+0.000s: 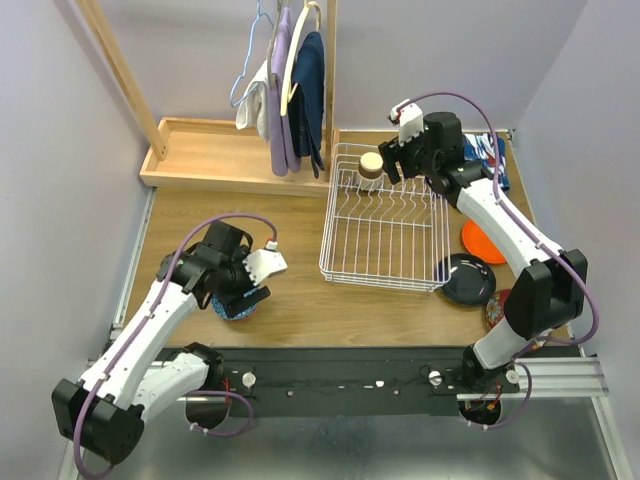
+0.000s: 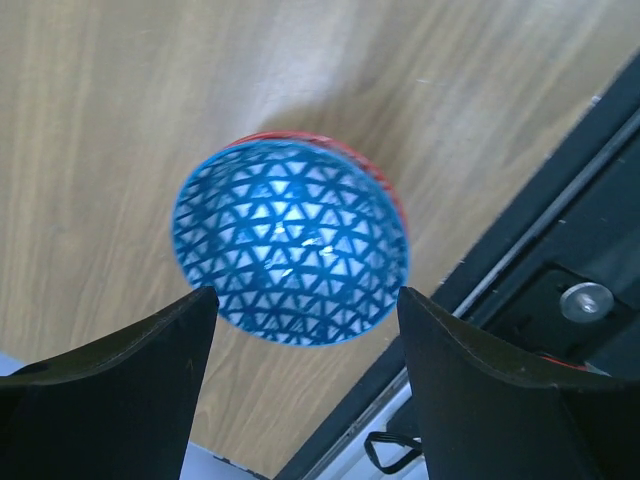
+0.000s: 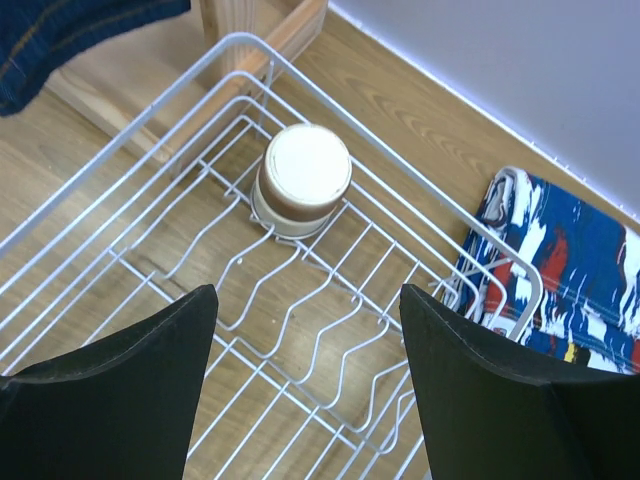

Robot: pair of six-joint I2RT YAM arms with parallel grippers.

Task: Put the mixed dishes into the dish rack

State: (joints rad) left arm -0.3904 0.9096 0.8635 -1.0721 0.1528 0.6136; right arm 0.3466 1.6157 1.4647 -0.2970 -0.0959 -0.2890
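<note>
Wood tabletop (image 1: 230, 215): blue bowl (image 2: 290, 255) below wide left hand (image 2: 305, 295); cup (image 3: 303, 180) beyond wide right hand (image 3: 308, 290).

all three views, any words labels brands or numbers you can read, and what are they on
No readable text in any view.
small blue-patterned bowl: only a triangle lattice, no letters.
cloth: only blue, red and white patches, no letters.
cup in the dish rack: plain, no label.

The table (image 1: 300, 305) is carrying a rack (image 1: 385, 235), a tray (image 1: 205, 155), a cloth (image 1: 487, 150), a blue bowl (image 2: 290, 255), an orange plate (image 1: 480, 241) and a black plate (image 1: 467, 280).
</note>
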